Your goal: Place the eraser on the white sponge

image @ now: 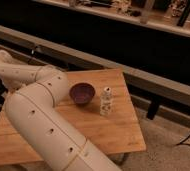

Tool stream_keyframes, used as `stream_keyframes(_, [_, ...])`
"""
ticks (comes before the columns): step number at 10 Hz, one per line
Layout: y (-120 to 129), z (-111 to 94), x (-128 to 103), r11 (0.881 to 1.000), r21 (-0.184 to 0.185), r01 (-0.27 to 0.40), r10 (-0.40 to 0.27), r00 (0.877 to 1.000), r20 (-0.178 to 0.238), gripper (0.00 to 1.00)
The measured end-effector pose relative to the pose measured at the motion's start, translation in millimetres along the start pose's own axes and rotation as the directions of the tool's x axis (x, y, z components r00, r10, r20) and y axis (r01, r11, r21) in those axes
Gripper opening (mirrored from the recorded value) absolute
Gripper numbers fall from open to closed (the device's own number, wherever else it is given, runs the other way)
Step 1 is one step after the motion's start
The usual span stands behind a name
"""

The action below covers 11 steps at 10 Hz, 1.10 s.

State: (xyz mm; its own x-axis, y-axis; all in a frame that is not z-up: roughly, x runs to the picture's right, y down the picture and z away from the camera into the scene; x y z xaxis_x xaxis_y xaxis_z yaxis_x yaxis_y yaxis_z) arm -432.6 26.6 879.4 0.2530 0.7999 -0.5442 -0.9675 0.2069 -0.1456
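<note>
— Where the purple bowl (82, 93) is set near the middle of the wooden table (115, 127), can anything be seen inside it?
— Nothing can be made out. A white patterned bottle (106, 101) is stood upright just beside it.
— And the gripper, eraser, sponge?
— All are hidden; much of the table is blocked by the white arm (38, 117).

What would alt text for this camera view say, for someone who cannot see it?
A thick white robot arm folds across the left of a wooden table, hiding its hand. A dark purple bowl and a small white patterned bottle stand on the table; no eraser or sponge shows.
</note>
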Motion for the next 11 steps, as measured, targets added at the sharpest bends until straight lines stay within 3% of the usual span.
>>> stream_keyframes(8, [0.3,0.1,0.1,1.000,0.000,0.000,0.000,1.000,0.000,0.78])
stream_keyframes(11, [0.1,0.4,0.3,1.000,0.001,0.001,-0.001,1.000,-0.001,0.80])
